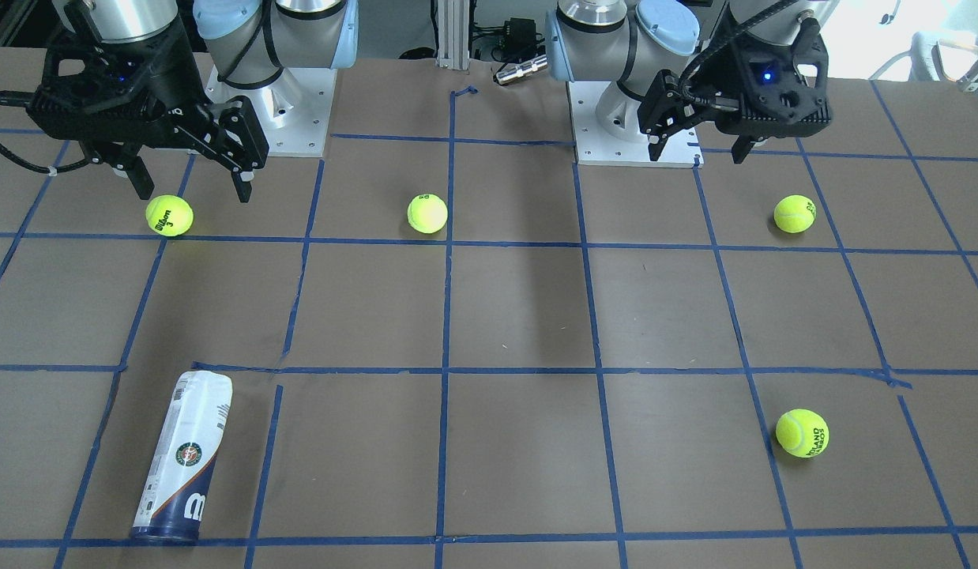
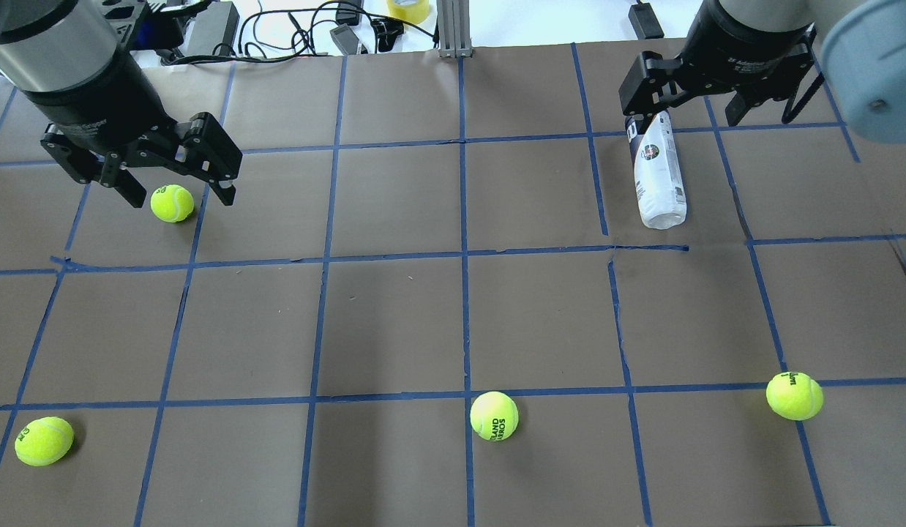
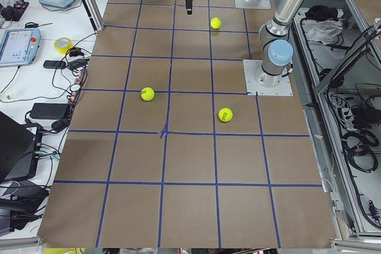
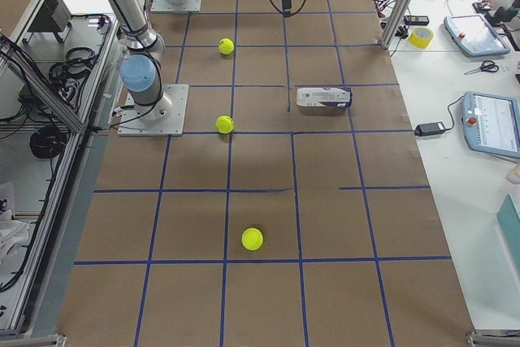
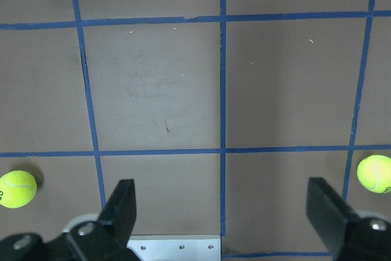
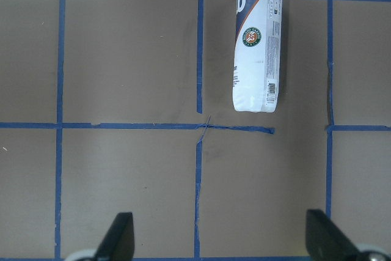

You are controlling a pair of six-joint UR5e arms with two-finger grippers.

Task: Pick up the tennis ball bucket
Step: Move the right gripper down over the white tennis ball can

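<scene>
The tennis ball bucket [image 1: 185, 458] is a slim white tube with a navy end band. It lies on its side on the far part of the table on my right, navy end pointing away from me. It also shows in the overhead view [image 2: 659, 176] and the right wrist view [image 6: 256, 44]. My right gripper [image 1: 193, 190] is open and empty. It hangs high above the table, well short of the bucket, which lies ahead between the lines of its fingers [image 6: 119, 239]. My left gripper [image 1: 698, 154] is open and empty, raised near its base.
Several yellow-green tennis balls lie loose on the taped brown table [image 1: 520, 316]: one below my right gripper [image 1: 169, 215], one mid-table [image 1: 426, 213], one near the left base [image 1: 795, 213], one far left [image 1: 803, 433]. Cables and devices line the far edge [image 2: 336, 29].
</scene>
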